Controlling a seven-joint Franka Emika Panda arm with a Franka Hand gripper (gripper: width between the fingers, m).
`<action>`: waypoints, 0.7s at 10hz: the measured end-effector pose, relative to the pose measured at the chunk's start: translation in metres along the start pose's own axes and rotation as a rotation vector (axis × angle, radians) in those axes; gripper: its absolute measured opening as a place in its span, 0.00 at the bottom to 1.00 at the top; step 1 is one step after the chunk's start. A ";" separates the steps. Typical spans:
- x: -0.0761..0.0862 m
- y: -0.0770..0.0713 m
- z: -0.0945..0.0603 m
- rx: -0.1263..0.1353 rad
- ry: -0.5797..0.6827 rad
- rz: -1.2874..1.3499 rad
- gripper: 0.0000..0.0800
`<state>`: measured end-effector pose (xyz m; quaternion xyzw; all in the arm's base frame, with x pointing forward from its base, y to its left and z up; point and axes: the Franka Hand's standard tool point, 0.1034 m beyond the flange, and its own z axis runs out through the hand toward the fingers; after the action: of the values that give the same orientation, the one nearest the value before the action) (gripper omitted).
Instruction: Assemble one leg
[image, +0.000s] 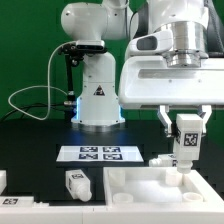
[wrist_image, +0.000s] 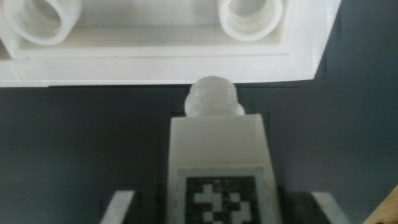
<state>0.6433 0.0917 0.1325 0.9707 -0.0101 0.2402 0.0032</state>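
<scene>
My gripper (image: 186, 128) is shut on a leg (image: 186, 142), a blocky white peg with a black-and-white tag, and holds it upright at the exterior view's right. Its narrow stub end points down at the large white rimmed panel (image: 150, 186) at the front. In the wrist view the held leg (wrist_image: 221, 150) fills the middle, with its rounded stub (wrist_image: 214, 97) close to the edge of the panel (wrist_image: 160, 60); I cannot tell if they touch. A second leg (image: 75, 182) lies on the table to the panel's left in the exterior view.
The marker board (image: 99, 153) lies flat in front of the robot base (image: 97, 100). A small white part (image: 160, 161) lies behind the panel. Another white part with a tag (image: 12, 201) sits at the front left edge.
</scene>
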 end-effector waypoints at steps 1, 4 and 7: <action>-0.002 -0.001 0.002 0.000 -0.002 -0.002 0.36; -0.016 -0.018 0.018 0.020 0.045 -0.019 0.36; -0.025 -0.022 0.025 0.021 0.043 -0.030 0.36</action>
<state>0.6332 0.1140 0.0981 0.9653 0.0071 0.2609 -0.0034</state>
